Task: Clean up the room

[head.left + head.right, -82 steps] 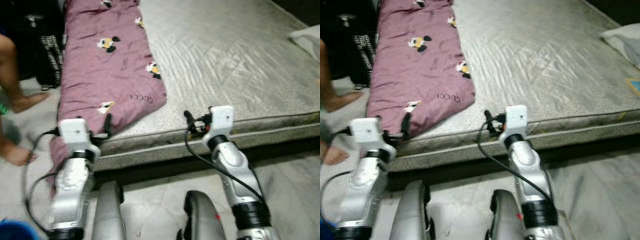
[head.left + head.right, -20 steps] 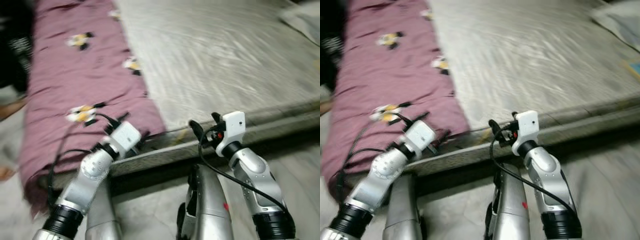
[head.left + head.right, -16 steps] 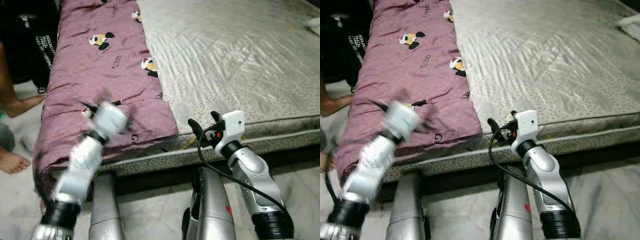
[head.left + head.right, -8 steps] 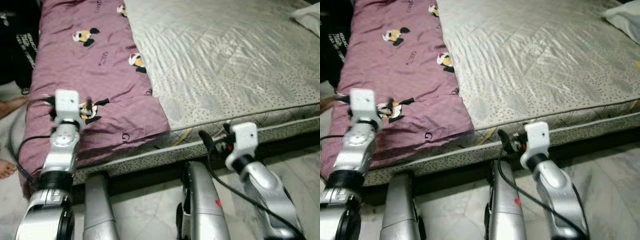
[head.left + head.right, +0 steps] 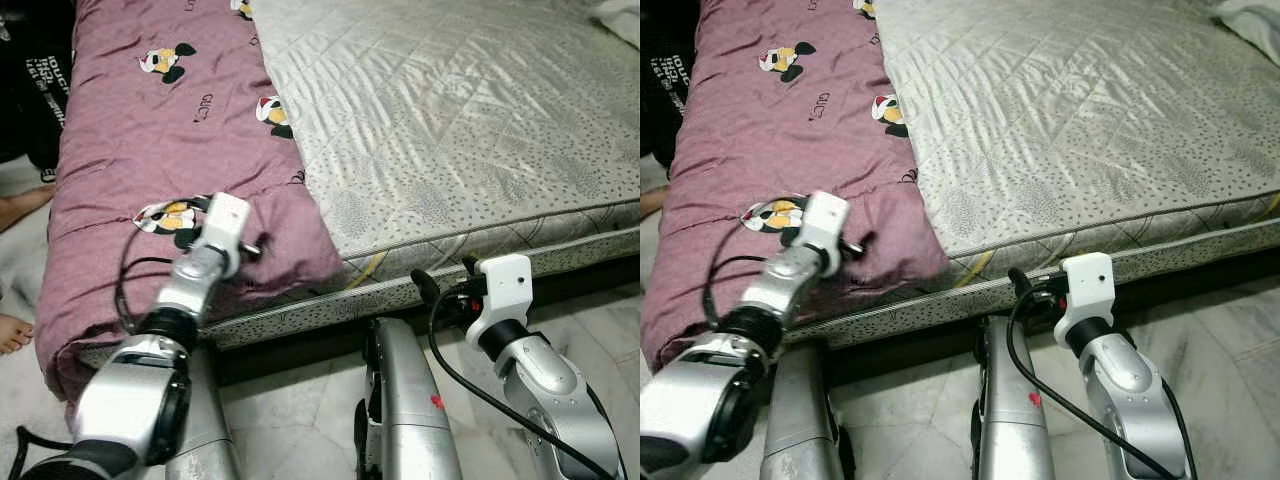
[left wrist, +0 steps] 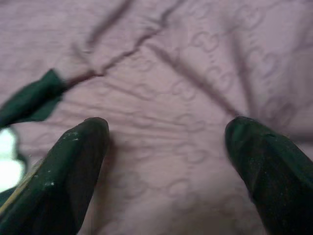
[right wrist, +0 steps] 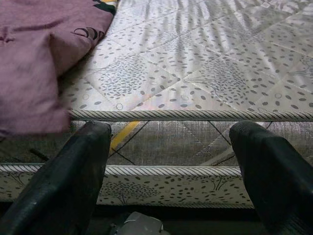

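Observation:
A purple blanket [image 5: 170, 130] printed with cartoon mice lies along the left side of the grey quilted mattress [image 5: 450, 120], its near end hanging over the edge. My left gripper [image 5: 248, 243] is open at the blanket's near right corner. In the left wrist view its fingers [image 6: 73, 161] stand apart close over the purple fabric [image 6: 171, 98], with nothing gripped. My right gripper [image 5: 445, 280] is open in front of the mattress's side edge [image 7: 171, 142], holding nothing.
A person's bare feet [image 5: 12, 335] are on the floor at the far left. A black bag [image 5: 35, 80] stands beside the bed's left side. A white pillow [image 5: 1250, 15] lies at the far right. My legs [image 5: 400, 400] stand on the tiled floor below.
My left arm has swung right across the blanket, from its left part to its near right corner. The right arm has also moved, and is lower. The camera has shifted slightly.

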Tool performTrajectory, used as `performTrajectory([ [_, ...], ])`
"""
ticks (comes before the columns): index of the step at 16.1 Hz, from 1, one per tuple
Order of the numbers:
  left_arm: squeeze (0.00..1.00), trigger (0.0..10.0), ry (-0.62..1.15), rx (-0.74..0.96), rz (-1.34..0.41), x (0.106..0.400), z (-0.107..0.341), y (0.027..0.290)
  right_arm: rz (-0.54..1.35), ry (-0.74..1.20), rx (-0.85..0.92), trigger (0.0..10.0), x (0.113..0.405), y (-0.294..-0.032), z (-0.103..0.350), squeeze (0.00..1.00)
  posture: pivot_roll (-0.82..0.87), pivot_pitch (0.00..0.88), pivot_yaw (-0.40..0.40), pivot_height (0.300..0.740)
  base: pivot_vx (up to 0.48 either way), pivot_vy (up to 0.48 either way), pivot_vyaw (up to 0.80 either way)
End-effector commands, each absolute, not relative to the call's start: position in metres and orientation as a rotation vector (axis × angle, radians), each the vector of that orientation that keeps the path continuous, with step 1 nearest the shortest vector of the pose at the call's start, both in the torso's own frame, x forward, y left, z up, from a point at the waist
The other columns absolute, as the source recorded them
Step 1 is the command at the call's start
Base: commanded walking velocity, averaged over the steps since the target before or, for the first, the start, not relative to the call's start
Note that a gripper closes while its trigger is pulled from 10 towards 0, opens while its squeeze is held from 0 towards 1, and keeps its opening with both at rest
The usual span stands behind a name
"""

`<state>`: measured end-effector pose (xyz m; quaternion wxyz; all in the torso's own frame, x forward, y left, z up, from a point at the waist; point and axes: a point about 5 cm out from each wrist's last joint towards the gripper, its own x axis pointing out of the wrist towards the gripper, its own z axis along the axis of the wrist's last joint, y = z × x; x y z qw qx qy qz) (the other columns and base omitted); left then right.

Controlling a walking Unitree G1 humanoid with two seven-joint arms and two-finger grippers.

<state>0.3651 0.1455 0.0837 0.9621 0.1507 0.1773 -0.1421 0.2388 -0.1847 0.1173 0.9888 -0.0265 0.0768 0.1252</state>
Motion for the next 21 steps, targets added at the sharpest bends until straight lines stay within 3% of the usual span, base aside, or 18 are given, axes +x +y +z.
performTrajectory([
  [1, 0.00, 10.0, 0.426, 0.327, -0.370, 0.356, 0.068, 0.134, 0.245, 0.146, -0.047, 10.0, 0.240, -0.184, 0.120, 0.00, -0.22, 0.150, -0.007, 0.486, 0.000, 0.000, 0.00],
  [6, 0.00, 10.0, 0.380, 0.475, -0.488, 0.349, 0.061, 0.116, 0.250, 0.128, -0.040, 10.0, 0.247, -0.178, 0.121, 0.00, -0.20, 0.131, -0.005, 0.486, 0.000, 0.000, 0.00],
  [13, 0.00, 10.0, 0.045, 0.667, -0.442, 0.360, 0.108, 0.130, 0.263, 0.067, -0.007, 10.0, 0.272, -0.158, 0.123, 0.00, -0.12, 0.087, -0.013, 0.486, 0.000, 0.000, 0.00],
  [19, 0.00, 10.0, -0.261, 0.432, -0.133, 0.332, 0.151, 0.156, 0.276, 0.007, 0.022, 10.0, 0.295, -0.144, 0.128, 0.00, -0.05, 0.021, -0.018, 0.486, 0.000, 0.000, 0.00],
  [21, 0.00, 10.0, -0.274, 0.324, -0.044, 0.315, 0.149, 0.163, 0.262, -0.003, 0.023, 10.0, 0.297, -0.142, 0.127, 0.00, -0.04, 0.000, -0.011, 0.486, 0.000, 0.000, 0.00],
])
